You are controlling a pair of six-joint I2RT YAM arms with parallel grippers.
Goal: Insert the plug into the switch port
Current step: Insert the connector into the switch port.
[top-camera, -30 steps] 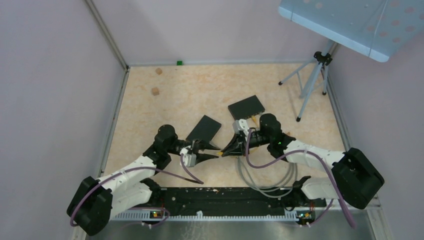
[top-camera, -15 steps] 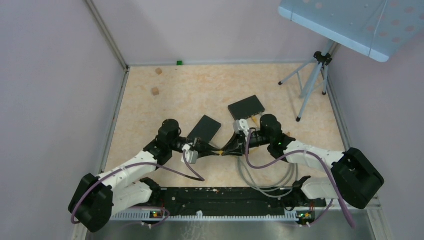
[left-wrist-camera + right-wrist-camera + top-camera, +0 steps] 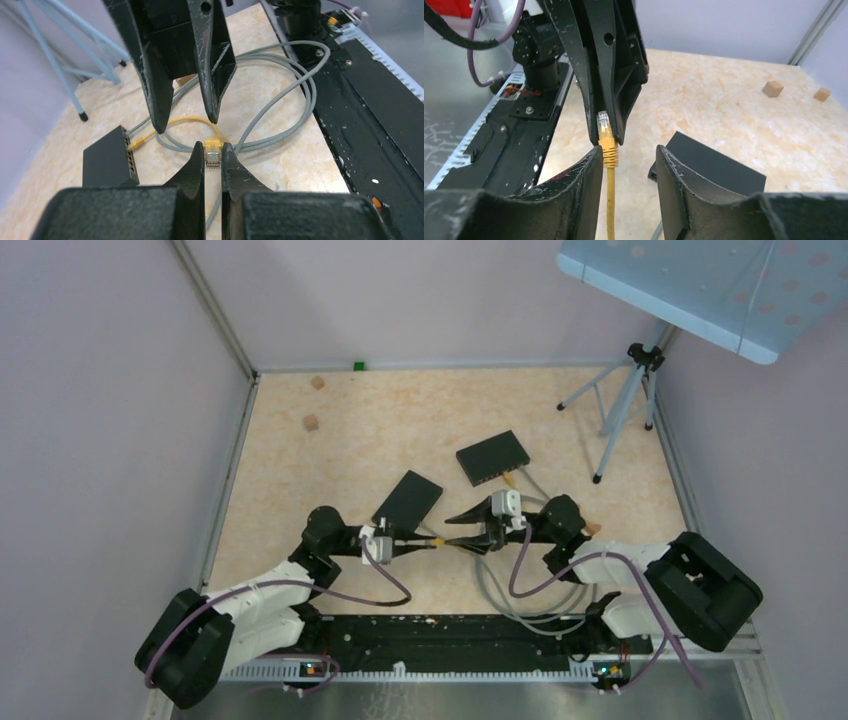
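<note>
Nearer the arm bases than the switch (image 3: 493, 457) and a little to its left, the plug (image 3: 604, 125) hangs above the table (image 3: 400, 420), apart from every port. The left pincer (image 3: 432, 541) pinches it: in the left wrist view the two tips are pressed against the sides of the yellow boot, with the clear connector between them. The plug's tip points away from the switch, toward the left arm.

The right pincer (image 3: 450, 531) meets it from the switch's side with its jaws spread and nothing gripped. In the right wrist view the yellow cable (image 3: 610, 200) drops down just beside the inner face of one finger (image 3: 591, 172); I cannot tell whether it touches. The other finger stands well clear of it.

The cable arcs from the plug back to the switch's port face, where a second yellow connector (image 3: 135, 144) sits in a port. That face is turned toward the arms.

A flat black box (image 3: 408, 498) lies left of the switch, just beyond the left pincer. Loops of gray cable (image 3: 530, 590) lie on the table between the switch and the right arm's base. Two small blocks (image 3: 311, 423) rest far left of the switch, and a tripod (image 3: 625, 400) stands to its right.
</note>
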